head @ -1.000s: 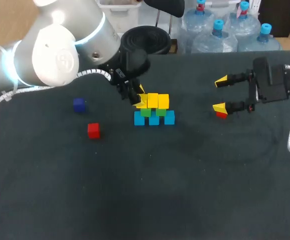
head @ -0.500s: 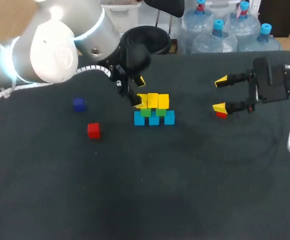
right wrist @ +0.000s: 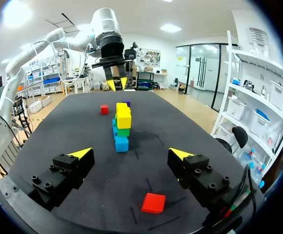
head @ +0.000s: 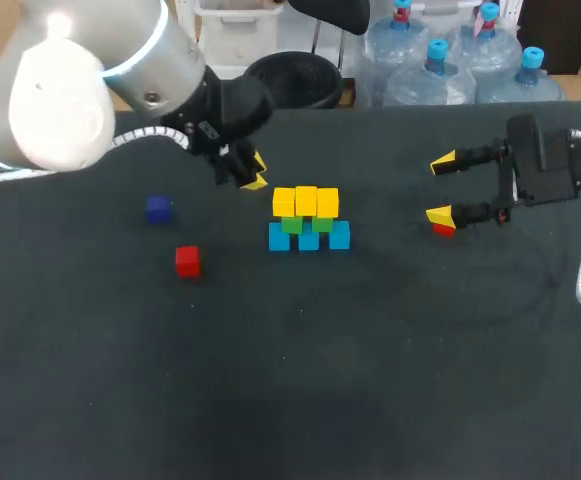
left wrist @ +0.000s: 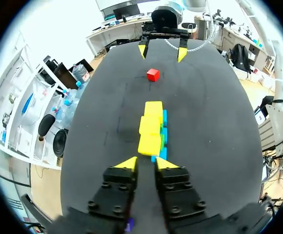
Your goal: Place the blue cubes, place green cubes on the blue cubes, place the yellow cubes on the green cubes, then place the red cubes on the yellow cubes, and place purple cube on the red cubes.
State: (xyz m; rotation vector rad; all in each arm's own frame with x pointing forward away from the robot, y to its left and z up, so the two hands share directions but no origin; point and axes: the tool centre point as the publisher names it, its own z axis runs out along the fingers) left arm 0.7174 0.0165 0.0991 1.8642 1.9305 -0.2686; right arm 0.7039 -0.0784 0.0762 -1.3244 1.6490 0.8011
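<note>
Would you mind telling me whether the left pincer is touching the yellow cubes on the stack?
Apart. The head view shows a strip of dark table between the left pincer and the yellow cubes.

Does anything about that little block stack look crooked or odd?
Slightly. The top row of yellow cubes is wider than the green cubes beneath, so its ends overhang, and in the left wrist view it looks not quite straight. Nothing has fallen.

Table [head: 270, 380] plain dark charcoal. Middle stack: light blue cubes [head: 309, 237] lowest, green cubes [head: 306, 224] next, yellow cubes [head: 306, 201] on top. Left red cube [head: 188, 261] bright red, purple cube [head: 158, 208] dark blue-purple farther left, right red cube [head: 444, 229] same bright red.
</note>
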